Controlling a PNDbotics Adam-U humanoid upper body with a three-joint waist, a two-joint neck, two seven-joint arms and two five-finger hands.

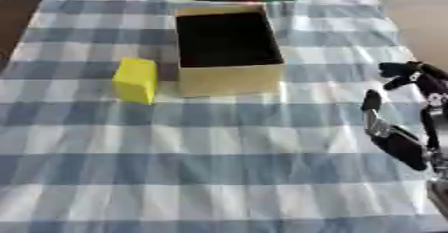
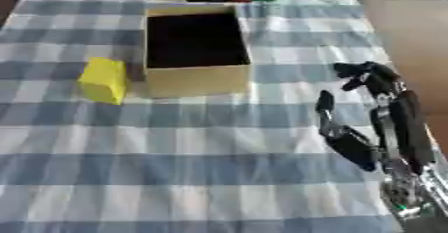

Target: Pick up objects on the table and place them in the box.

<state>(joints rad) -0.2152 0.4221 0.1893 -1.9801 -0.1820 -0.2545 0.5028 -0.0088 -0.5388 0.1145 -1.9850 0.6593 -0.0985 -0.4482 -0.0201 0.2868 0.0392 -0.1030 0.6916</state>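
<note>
Checked blue-and-white cloth (image 1: 219, 177) covers most of the table, with some green and red clutter past its far edge at twelve o'clock. On it sits the box (image 1: 229, 79), an open cardboard carton with a dark inside, placed toward twelve o'clock of the cloth's middle; its mouth faces up, so anything can be lowered straight in. I see nothing inside it, though the dark interior hides detail.

Just beside the box, at its nine o'clock, stands the block (image 1: 136, 79), a yellow piece upright on the cloth. A narrow strip of cloth seems to part the two. It looks like the only loose thing left to pick up.

At about four o'clock of the box the right hand (image 2: 372, 122) hangs over the cloth, well apart from both block and box. Its fingers are spread and mostly straight, thumb apart, holding nothing. That posture reads as readiness, not grasping.

No left hand shows in either view. The block lies on the left side, so the right hand would need to cross in front of the box.
</note>
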